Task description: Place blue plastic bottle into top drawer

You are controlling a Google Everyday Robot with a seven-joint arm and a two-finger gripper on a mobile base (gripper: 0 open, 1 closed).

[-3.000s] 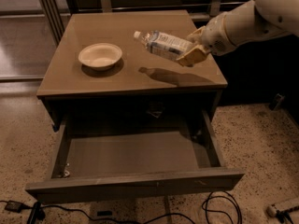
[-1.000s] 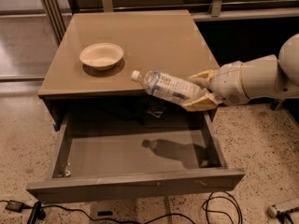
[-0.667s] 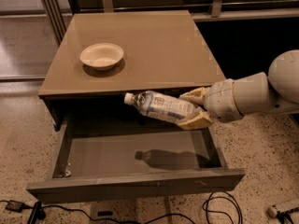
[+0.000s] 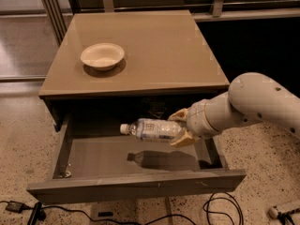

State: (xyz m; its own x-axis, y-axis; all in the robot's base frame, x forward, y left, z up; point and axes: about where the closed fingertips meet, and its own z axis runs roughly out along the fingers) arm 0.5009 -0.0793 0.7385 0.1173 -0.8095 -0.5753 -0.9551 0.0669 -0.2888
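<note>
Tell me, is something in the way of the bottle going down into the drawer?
Nothing visible is. The end effector holds the blue plastic bottle sideways over the open top drawer; only its shadow lies on the floor below. The bowl sits on the cabinet top, off the path.

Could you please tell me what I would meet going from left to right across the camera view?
Left to right: cream bowl on the cabinet top → blue plastic bottle → gripper, shut on the bottle above the open top drawer → white arm.
</note>
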